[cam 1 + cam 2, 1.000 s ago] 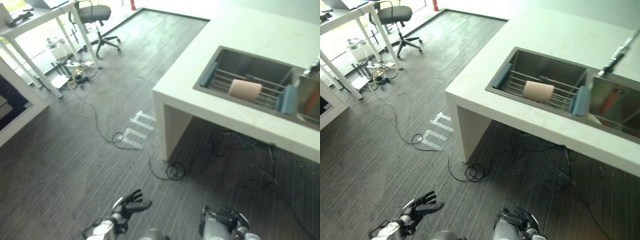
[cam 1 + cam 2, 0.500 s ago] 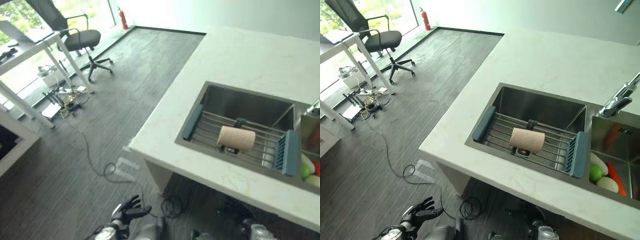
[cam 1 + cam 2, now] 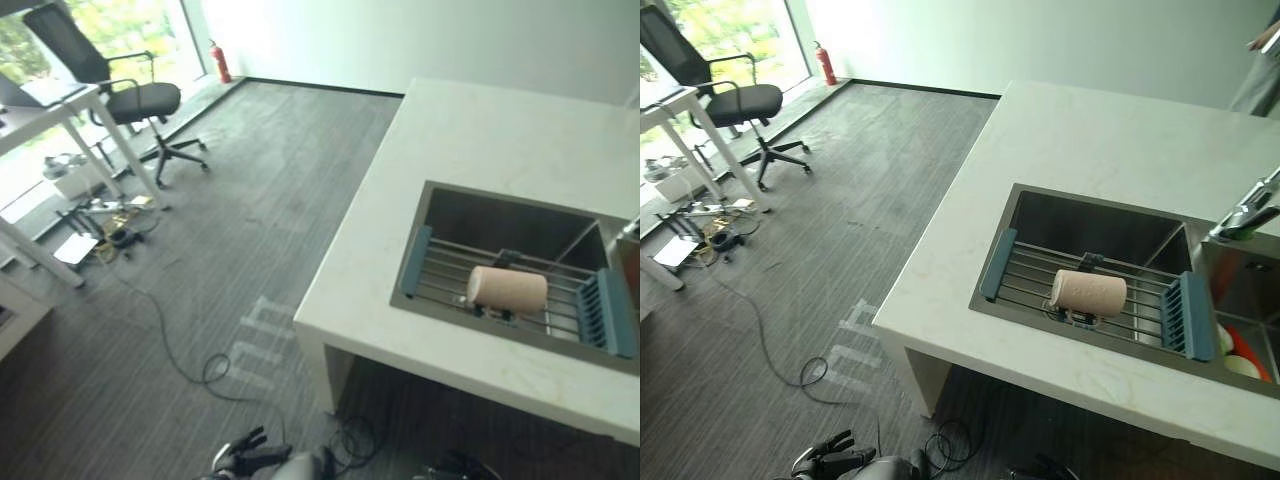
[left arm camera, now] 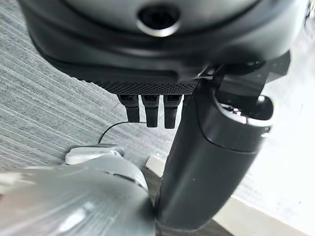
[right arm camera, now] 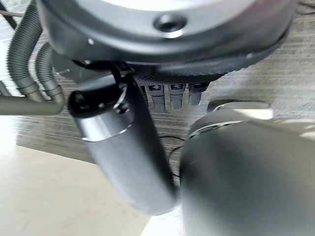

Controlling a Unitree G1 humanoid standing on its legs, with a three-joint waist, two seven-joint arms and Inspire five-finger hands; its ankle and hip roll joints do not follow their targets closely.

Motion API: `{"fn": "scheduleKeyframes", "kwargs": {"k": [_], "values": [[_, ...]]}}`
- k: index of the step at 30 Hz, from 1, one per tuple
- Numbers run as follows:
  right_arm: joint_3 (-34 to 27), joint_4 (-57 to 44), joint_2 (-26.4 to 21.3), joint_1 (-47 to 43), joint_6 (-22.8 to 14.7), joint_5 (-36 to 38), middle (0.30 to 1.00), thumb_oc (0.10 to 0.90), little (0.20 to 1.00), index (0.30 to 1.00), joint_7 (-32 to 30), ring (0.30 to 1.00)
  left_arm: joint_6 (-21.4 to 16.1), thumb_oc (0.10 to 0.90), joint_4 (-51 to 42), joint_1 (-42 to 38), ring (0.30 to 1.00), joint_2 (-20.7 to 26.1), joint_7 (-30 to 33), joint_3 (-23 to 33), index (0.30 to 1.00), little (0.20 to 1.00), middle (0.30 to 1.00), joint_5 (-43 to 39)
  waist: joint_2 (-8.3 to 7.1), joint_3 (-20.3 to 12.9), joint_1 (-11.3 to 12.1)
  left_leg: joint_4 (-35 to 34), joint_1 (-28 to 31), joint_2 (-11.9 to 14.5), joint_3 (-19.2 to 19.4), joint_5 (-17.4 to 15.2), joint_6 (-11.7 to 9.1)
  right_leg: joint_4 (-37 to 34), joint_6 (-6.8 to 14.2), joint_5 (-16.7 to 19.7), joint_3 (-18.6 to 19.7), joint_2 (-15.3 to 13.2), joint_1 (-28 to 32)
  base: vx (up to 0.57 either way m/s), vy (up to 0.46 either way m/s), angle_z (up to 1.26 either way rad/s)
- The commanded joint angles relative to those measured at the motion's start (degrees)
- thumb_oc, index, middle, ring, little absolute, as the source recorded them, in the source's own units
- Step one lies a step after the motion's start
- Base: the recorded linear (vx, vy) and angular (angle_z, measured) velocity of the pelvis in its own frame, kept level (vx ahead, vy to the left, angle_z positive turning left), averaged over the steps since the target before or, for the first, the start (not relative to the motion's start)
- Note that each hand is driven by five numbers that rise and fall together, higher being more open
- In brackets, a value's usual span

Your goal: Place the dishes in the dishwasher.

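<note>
It was an office-like room with a kitchen mock-up. A white counter point(image 3: 1110, 150) held a steel sink point(image 3: 1095, 235). An office chair point(image 3: 735, 100) and desk point(image 3: 45, 105) stood on grey floor.

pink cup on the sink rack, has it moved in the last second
No. The pink cup lies on its side on the sink rack, between the rack's blue ends as before; the whole picture shifted, so the camera moved.

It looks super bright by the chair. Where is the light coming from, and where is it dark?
Left eye view: daylight comes in through the window behind the office chair and puts a pale sheen on the floor. Right eye view: the white counter is brightly lit, the sink walls are in shade, and a shadow lies under the counter.
</note>
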Motion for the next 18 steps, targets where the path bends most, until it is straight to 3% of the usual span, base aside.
{"fn": "scheduleKeyframes", "kwargs": {"k": [1, 2, 3, 5, 7, 8, 11, 12, 13, 15, 17, 18], "values": [[-0.8, -1.3, -2.9, -1.8, -3.0, 2.2, 0.900, 0.800, 0.900, 0.900, -0.3, 0.900, -2.1, 0.800, -1.5, 0.2, 0.900, -0.4, -1.1, -1.1, 0.900, 0.900, 0.900, -0.1, 3.38, 0.5, 0.8, -1.5, 4.8, 3.0, -2.3, -4.5, -4.3, -1.0, 1.6, 2.3, -1.1, 3.0, -4.0, 0.02, 0.050, -0.13], [-0.8, -1.3, -2.9, -1.8, -3.0, 2.2, 0.900, 0.800, 0.900, 0.900, -0.3, 0.900, -2.1, 0.800, -1.5, 0.2, 0.900, -0.4, -1.1, -1.1, 0.900, 0.900, 0.900, -0.1, 3.38, 0.5, 0.8, -1.5, 4.8, 3.0, -2.3, -4.5, -4.3, -1.0, 1.6, 2.3, -1.1, 3.0, -4.0, 0.00, 0.100, -0.15], [-0.8, -2.2, -2.6, -2.1, -4.3, 2.1, 0.900, 0.800, 0.900, 0.900, -1.4, 0.900, -1.6, 0.800, 0.3, 0.7, 0.900, -0.5, -1.9, -0.5, 0.900, 0.900, 0.900, 1.3, 3.15, 0.9, 1.3, -1.5, 5.8, 3.7, 0.0, -5.1, -3.6, -1.0, 2.3, 3.4, -4.4, 1.7, -2.9, -0.02, 0.112, -0.16], [-0.5, -3.0, -2.7, -2.7, -4.1, 1.9, 0.900, 0.800, 0.900, 0.900, -1.0, 0.900, -2.0, 0.800, 1.0, 0.8, 0.900, -0.1, -1.9, -0.1, 0.900, 0.900, 0.900, 2.5, 3.55, 1.0, 1.3, -1.5, 6.4, 5.1, 2.0, -5.5, -2.7, -1.0, 2.5, 5.4, -7.6, 2.2, -2.2, -0.06, 0.054, -0.42], [-0.3, -3.3, -2.5, -3.2, -4.1, 2.6, 0.900, 0.800, 0.900, 0.900, -1.0, 0.900, -3.4, 0.800, 1.8, -0.1, 0.900, 0.6, -0.8, -0.6, 0.900, 0.900, 0.900, 1.5, 4.25, 1.7, 0.4, -1.5, 6.5, 5.8, 1.9, -6.1, -1.5, 0.2, 2.7, 7.8, -6.8, 3.3, -2.5, -0.13, -0.105, -0.98], [-0.3, -3.2, -2.3, -3.1, -3.9, 3.2, 0.900, 0.800, 0.900, 0.900, -1.0, 0.900, -3.9, 0.800, 2.0, -0.7, 0.900, 0.8, -0.5, -0.5, 0.900, 0.900, 0.900, 0.5, 4.37, 1.8, 0.2, -1.5, 6.4, 5.9, 1.8, -5.9, -1.2, 2.1, 3.1, 7.9, -6.1, 2.4, -3.1, -0.09, -0.253, -0.67], [-0.8, -1.4, -1.5, -2.6, -2.8, 0.8, 0.900, 0.800, 0.900, 0.900, -0.7, 0.900, -4.6, 0.800, 2.7, -2.4, 0.900, 0.9, 1.0, 0.3, 0.900, 0.900, 0.900, -1.9, 4.62, 1.4, -0.3, -1.5, 6.7, 6.4, 0.6, -5.1, -1.1, -0.8, 3.7, 7.9, -3.4, -0.1, -0.6, 0.01, -0.344, 0.02], [-0.8, -1.0, -1.3, -2.6, -2.4, 0.2, 0.900, 0.800, 0.900, 0.900, -0.4, 0.900, -5.0, 0.800, 2.6, -2.5, 0.900, 0.8, 1.2, 0.4, 0.900, 0.900, 0.900, -2.0, 4.59, 1.3, -0.2, -1.5, 6.8, 6.9, 0.2, -4.7, -1.4, -1.0, 3.8, 7.7, -2.7, -0.8, -0.4, 0.05, -0.790, 0.11], [0.3, -1.2, -1.6, -2.8, -2.4, 0.8, 0.900, 0.800, 0.900, 0.900, 0.6, 0.900, -4.4, 0.800, 2.2, -2.8, 0.900, 0.5, 2.6, 1.0, 0.900, 0.900, 0.900, -2.9, 3.71, 1.2, 0.9, -1.5, 6.6, 10.2, 0.8, -2.3, -4.9, -1.0, 2.7, 3.1, -3.6, -1.7, -0.3, 0.05, -0.887, 0.03], [1.3, -3.5, -3.0, -3.2, -1.8, -0.4, 0.900, 0.800, 0.900, 0.900, 0.7, 0.900, -4.8, 0.800, 2.2, -1.2, 0.900, -0.5, 2.3, 1.2, 0.900, 0.900, 0.900, -2.3, 2.59, 1.1, 0.9, -1.5, 7.7, 11.8, 1.1, -0.6, -7.4, -1.0, 1.6, 1.5, -3.3, -1.0, -1.1, 0.04, -0.701, -0.09], [0.3, -4.4, -4.2, -2.6, -0.5, 2.5, 0.900, 0.800, 0.900, 0.900, 0.2, 0.900, -5.0, 0.800, 1.6, -1.1, 0.900, -1.0, 1.8, 0.7, 0.900, 0.900, 0.900, -1.4, 2.21, 1.5, 0.6, -1.5, 7.0, 11.7, 4.6, 0.7, -7.8, -1.0, 0.9, 1.0, -4.8, -1.4, -0.3, -0.03, -0.215, 0.22], [-0.2, -4.4, -4.7, -2.3, -0.2, 3.9, 0.900, 0.800, 0.900, 0.900, 0.6, 0.900, -5.5, 0.800, 0.6, -1.0, 0.900, -1.3, 1.9, 0.7, 0.900, 0.900, 0.900, -1.1, 2.99, 2.0, 1.1, -1.5, 5.0, 10.4, 1.6, 1.3, -7.5, -1.0, 0.7, 0.9, -4.1, -0.4, 0.3, -0.03, -0.052, 0.46]]}}
